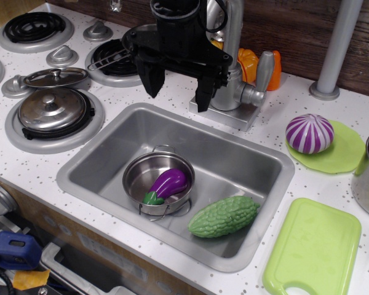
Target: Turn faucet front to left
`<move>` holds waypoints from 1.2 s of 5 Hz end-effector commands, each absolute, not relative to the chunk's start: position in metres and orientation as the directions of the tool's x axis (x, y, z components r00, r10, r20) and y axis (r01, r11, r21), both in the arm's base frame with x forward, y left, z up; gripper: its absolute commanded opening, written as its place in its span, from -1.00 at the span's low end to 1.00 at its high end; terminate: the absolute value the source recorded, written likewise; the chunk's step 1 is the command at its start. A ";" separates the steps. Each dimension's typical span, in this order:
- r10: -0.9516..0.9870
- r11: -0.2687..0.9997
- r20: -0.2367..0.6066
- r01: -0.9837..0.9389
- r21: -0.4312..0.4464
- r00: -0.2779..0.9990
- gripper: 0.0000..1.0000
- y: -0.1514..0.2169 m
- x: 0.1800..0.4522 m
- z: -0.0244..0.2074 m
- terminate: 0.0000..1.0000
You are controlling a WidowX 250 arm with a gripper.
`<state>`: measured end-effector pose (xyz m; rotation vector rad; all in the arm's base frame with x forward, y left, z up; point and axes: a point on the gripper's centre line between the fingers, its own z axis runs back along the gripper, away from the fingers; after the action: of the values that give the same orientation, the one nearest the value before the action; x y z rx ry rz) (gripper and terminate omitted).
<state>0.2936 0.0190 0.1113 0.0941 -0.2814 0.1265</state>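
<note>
The silver-grey faucet (pixel 229 83) stands on its square base plate (pixel 237 117) at the back rim of the sink. Its lever handle (pixel 262 75) sticks out to the right, and its spout runs up out of the frame's top. My black gripper (pixel 178 86) hangs just left of the faucet body, above the sink's back edge. It is open, with one finger (pixel 152 80) on the left and the other finger (pixel 203 93) close beside the faucet body. Nothing is between them. The arm hides part of the faucet's upper left side.
The sink (pixel 92 166) holds a small steel pot (pixel 135 178) with a purple eggplant (pixel 169 183), and a green bitter gourd (pixel 224 216). Stove burners and a lidded pot (pixel 52 109) are on the left. A striped purple vegetable (pixel 309 133), a green cutting board (pixel 313 249) and a grey pole (pixel 335 49) are on the right.
</note>
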 end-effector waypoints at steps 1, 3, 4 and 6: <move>0.079 0.986 0.401 -0.131 0.105 0.913 1.00 0.031 0.313 0.124 -1.00; 0.066 0.989 0.454 -0.118 0.088 0.889 1.00 0.040 0.336 0.129 -1.00; 0.070 0.989 0.468 -0.121 0.080 0.881 1.00 0.044 0.341 0.131 -1.00; 0.041 0.981 0.496 -0.128 0.143 0.867 -1.00 0.059 0.349 0.132 -1.00</move>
<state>0.3440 0.0650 0.1192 0.2115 -0.4851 0.0664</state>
